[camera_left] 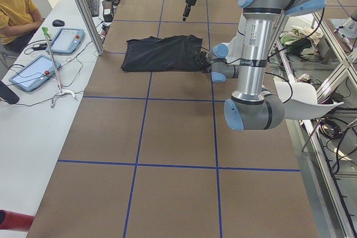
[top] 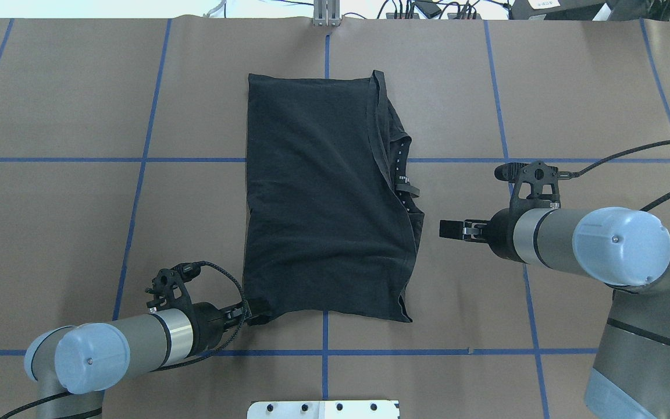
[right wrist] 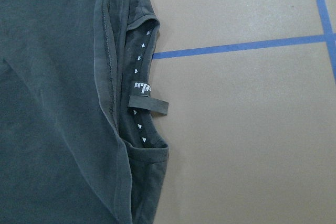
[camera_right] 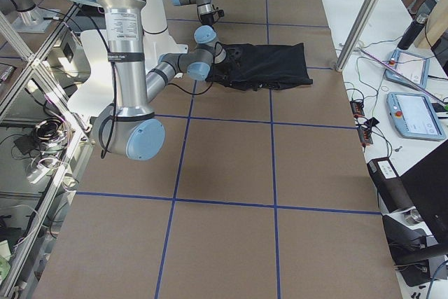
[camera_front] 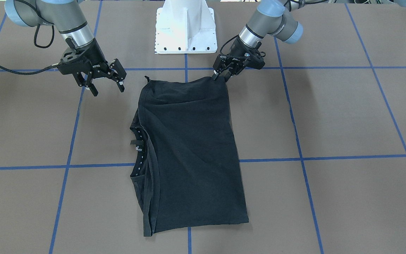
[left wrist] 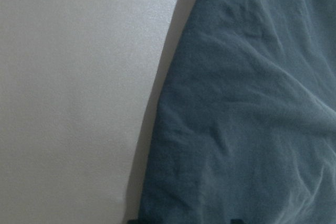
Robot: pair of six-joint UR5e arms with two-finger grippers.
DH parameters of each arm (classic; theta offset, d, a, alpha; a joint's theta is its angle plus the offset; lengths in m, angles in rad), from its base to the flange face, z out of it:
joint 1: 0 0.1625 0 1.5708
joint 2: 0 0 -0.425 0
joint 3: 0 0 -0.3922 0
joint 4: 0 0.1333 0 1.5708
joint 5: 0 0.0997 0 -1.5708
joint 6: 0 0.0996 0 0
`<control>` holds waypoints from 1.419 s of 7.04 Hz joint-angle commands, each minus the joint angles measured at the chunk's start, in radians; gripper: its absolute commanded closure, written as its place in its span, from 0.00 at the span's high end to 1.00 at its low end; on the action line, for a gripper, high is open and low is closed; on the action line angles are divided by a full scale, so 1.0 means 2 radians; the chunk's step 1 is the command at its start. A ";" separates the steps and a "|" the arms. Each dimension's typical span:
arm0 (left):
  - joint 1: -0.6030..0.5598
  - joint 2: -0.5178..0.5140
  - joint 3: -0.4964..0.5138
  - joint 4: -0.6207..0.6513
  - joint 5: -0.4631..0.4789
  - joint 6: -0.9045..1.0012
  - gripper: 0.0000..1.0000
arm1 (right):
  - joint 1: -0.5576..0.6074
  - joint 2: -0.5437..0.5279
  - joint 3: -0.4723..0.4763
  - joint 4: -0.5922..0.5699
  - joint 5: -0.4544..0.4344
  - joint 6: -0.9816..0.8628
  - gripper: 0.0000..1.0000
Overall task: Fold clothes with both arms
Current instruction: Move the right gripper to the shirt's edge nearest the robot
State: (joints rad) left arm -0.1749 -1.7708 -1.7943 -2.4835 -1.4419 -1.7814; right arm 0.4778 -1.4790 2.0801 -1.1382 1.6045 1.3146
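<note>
The black T-shirt point(camera_front: 189, 148) lies folded into a long rectangle at the table's middle, and its front graphic is hidden. Its collar with a white-printed label point(right wrist: 148, 103) faces my right side. The shirt also shows in the overhead view point(top: 317, 198). My left gripper point(camera_front: 221, 76) is low at the shirt's near left corner and is closing on that corner, still partly open; the left wrist view shows only cloth point(left wrist: 247, 119) and bare table. My right gripper point(camera_front: 107, 89) is open and empty, above the table beside the shirt's collar edge, apart from the cloth. It also shows in the overhead view point(top: 448, 228).
The white pedestal point(camera_front: 185, 26) stands just behind the shirt's near edge. Blue tape lines point(top: 137, 192) grid the brown table. A seated operator point(camera_left: 17, 4) and tablets point(camera_left: 67, 40) are on a side desk beyond the far edge.
</note>
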 commanded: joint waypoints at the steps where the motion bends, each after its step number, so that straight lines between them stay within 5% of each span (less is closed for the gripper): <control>1: 0.000 0.000 0.001 0.000 0.000 -0.001 0.00 | -0.001 0.000 0.000 0.000 0.000 0.000 1.00; 5: -0.008 0.048 -0.044 0.000 -0.005 0.007 0.00 | -0.025 0.028 -0.004 -0.007 -0.019 0.039 1.00; 8: -0.007 0.080 -0.073 -0.001 -0.005 0.007 0.00 | -0.088 0.113 -0.010 -0.114 -0.075 0.148 0.97; 10: -0.007 0.078 -0.073 -0.002 -0.004 0.007 0.00 | -0.110 0.129 -0.044 -0.116 -0.110 0.214 0.95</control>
State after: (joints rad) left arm -0.1889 -1.6153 -1.9394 -2.4854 -1.4503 -1.7672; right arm 0.2821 -1.2521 2.0317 -1.3573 1.4163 1.6608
